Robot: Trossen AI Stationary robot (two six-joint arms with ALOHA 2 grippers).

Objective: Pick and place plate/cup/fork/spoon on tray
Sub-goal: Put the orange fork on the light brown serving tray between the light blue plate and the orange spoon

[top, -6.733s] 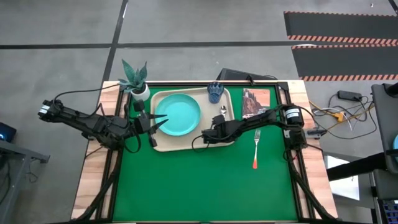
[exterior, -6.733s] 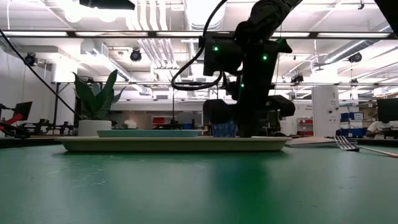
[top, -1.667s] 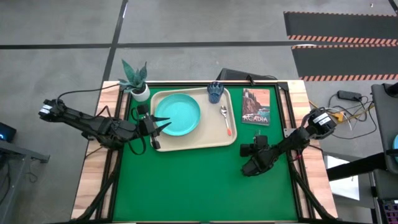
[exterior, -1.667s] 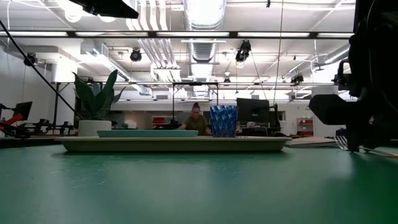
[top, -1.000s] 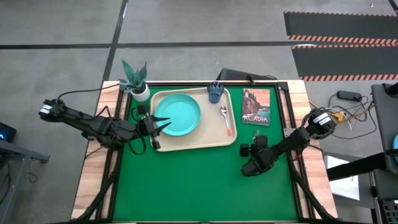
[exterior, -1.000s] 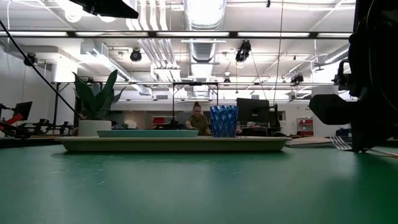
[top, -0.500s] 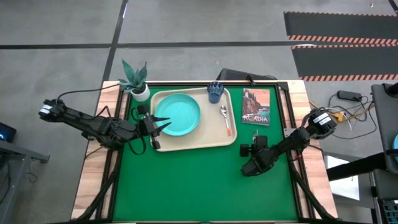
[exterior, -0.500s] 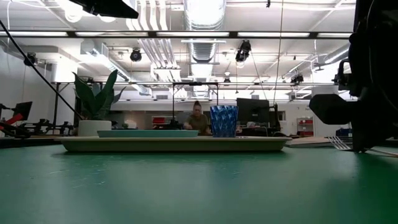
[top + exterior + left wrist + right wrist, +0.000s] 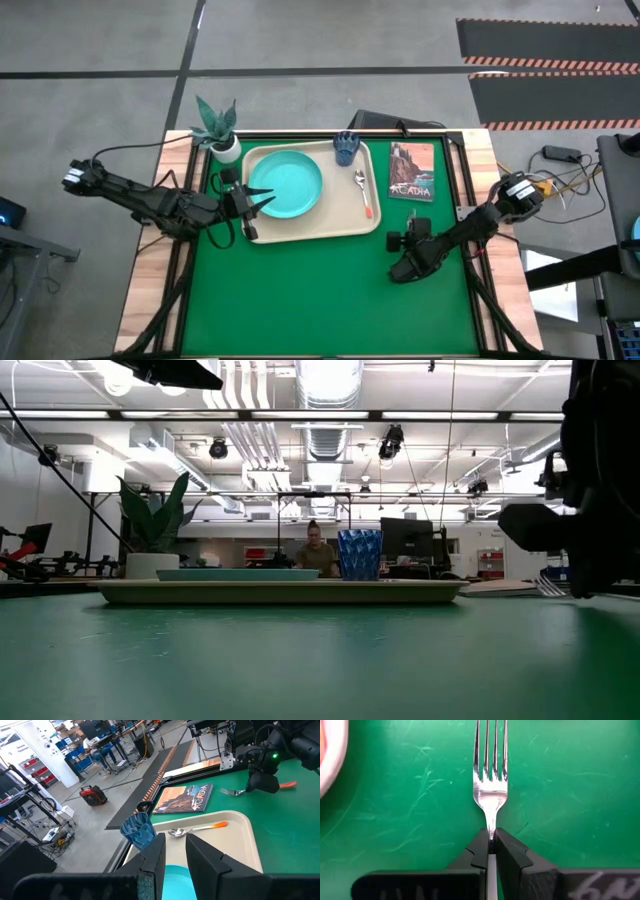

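Note:
The fork [image 9: 490,767] lies on the green mat [image 9: 320,290], right of the tray, with its tines toward the far edge. My right gripper [image 9: 491,845] is shut on it and hides it in the high view [image 9: 404,263]. The red handle [image 9: 288,784] shows in the left wrist view. The teal plate [image 9: 286,186], the blue cup [image 9: 346,148] and the spoon [image 9: 364,195] rest on the beige tray [image 9: 330,228]. My left gripper [image 9: 262,200] is open and empty over the tray's left rim, beside the plate. My right gripper pinches the fork's thin metal neck [image 9: 491,829], just behind the tines, between its two fingers. The fingers come from above, pointing down. The tines [image 9: 549,586] stick out toward the far edge, about level and just above the mat. The gripper hides the handle.
A book [image 9: 412,170] lies on the mat right of the tray, just beyond the fork. A white pot with a green plant [image 9: 222,135] stands at the far left corner. The mat's near half is bare. A person shows in the room beyond the table [image 9: 313,555].
My right gripper has gone up a little, still shut on the fork, and the fork's tine end has come up slightly with it.

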